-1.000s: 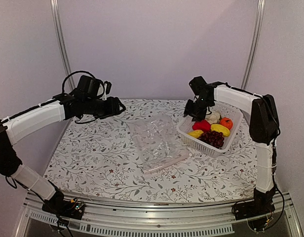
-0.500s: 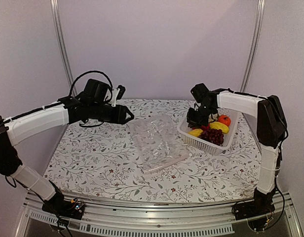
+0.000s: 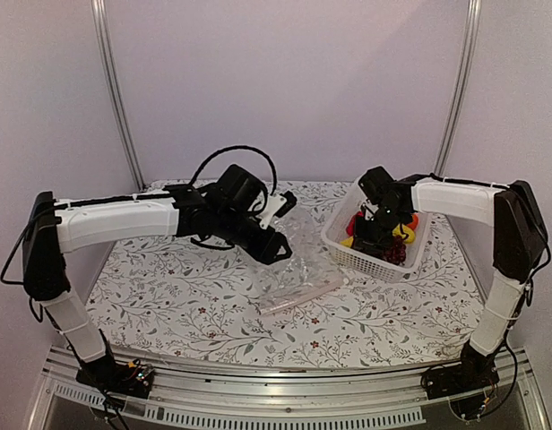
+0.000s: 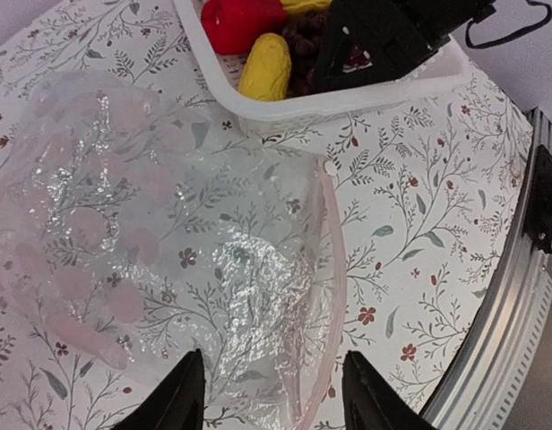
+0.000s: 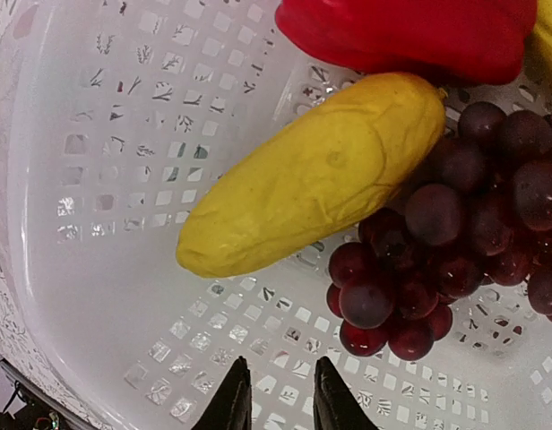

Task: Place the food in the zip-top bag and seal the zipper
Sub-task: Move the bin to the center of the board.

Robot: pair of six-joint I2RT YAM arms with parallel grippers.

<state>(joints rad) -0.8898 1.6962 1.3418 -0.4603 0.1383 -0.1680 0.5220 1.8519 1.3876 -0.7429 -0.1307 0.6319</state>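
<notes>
Left jaws: parted, empty, poised above the zip-top bag (image 4: 150, 215). Its pink-edged zipper (image 4: 330, 260) runs toward the gap between them.
Bag: flat on the floral bench (image 4: 419, 269), mid-bench, left of the basket.
Right jaws: narrowly parted, grasping nothing, down inside the white perforated basket (image 5: 106, 179).
Food, all in basket: yellow piece (image 5: 321, 170), grape bunch (image 5: 455, 242), red pepper (image 5: 410, 31), touching one another.
</notes>
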